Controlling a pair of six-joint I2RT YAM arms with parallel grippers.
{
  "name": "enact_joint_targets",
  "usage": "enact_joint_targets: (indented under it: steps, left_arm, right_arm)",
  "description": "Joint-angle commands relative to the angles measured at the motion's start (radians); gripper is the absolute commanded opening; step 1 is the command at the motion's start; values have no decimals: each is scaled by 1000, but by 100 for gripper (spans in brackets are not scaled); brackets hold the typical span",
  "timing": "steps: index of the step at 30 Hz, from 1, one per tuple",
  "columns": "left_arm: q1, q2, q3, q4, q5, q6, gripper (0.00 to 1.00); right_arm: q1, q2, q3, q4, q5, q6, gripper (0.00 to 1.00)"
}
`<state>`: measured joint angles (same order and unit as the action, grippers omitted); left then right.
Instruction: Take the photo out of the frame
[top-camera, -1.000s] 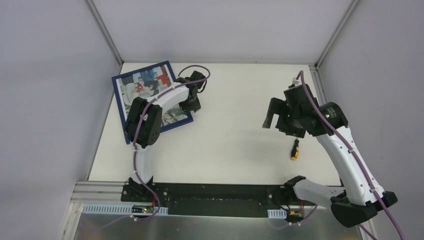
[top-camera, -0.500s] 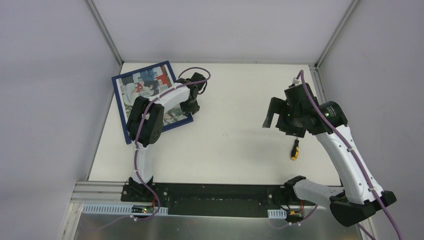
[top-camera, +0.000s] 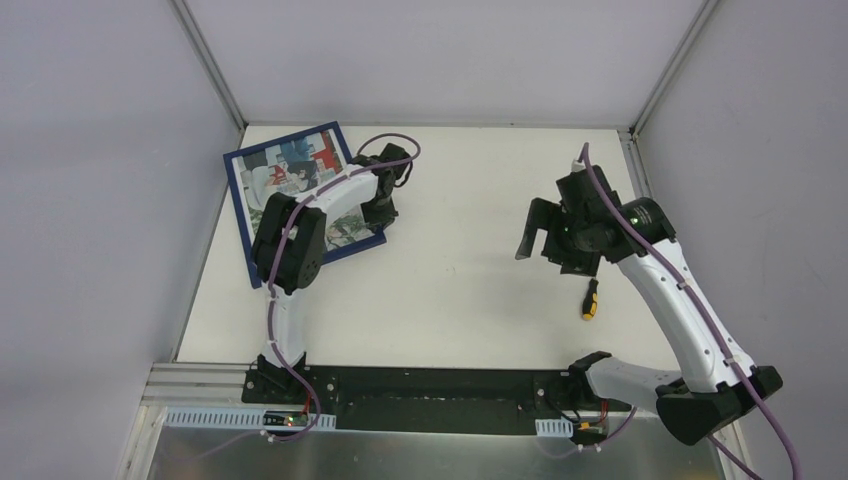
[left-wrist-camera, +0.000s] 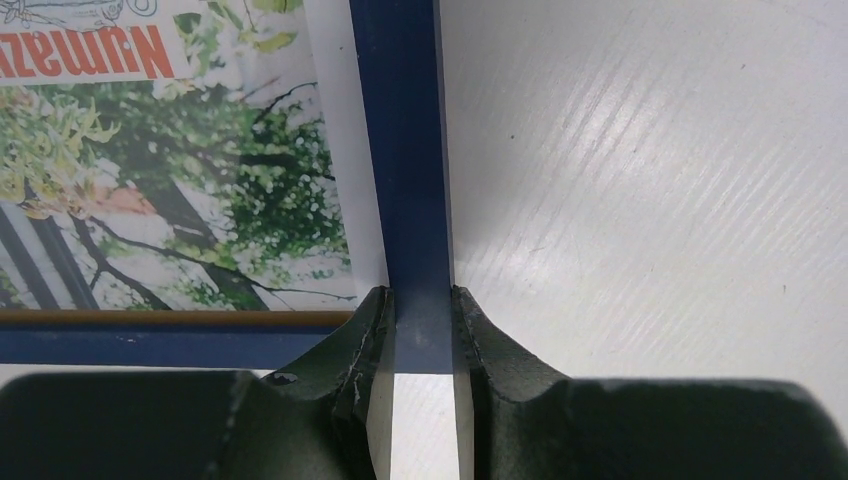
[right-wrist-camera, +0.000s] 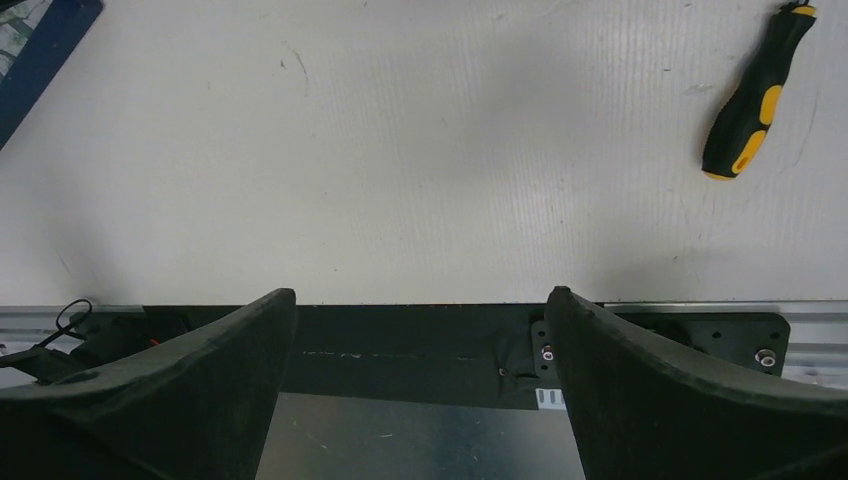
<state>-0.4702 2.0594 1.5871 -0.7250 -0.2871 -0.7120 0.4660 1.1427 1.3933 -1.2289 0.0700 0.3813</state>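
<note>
The frame, with a navy-blue border, lies face up at the table's far left corner. The colourful photo sits inside it. My left gripper is at the frame's right edge near its near right corner. In the left wrist view the gripper is shut on the blue border, one finger on the photo side and one on the table side. The photo's green foliage and white margin show to the left. My right gripper is open and empty, held above the table's right half.
A black-and-yellow screwdriver lies on the white table right of centre, also in the right wrist view. Grey walls close in the table on the left, back and right. A black rail with the arm bases runs along the near edge.
My right arm has shifted a little to the left, its gripper still open. My left gripper has just closed on the frame's edge, and the frame has not visibly moved.
</note>
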Motion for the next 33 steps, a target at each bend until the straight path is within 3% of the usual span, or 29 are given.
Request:
enact_joint_targets:
  steps: [1,9,17,29,33]
  left_arm:
    - [4,-128,8,-57,51,66,0]
    - [-12,-287,-100,-73,172,-4,0]
    - [-87,-430,-237,-73,281,-77,0]
    - [-204,-591,-364,-81,338,-144,0]
    - [-211,-613,-377,-87,335,-130,0]
  right_arm:
    - [-4,26,-45,87,-98,35,99]
    - [-8,80,-201,318,-299,184,99]
    - [-15,182,-384,732,-442,404,99]
    - [20,607,-278,1144,-689,487,99]
    - [71,737,-213,1318,-772,584,99]
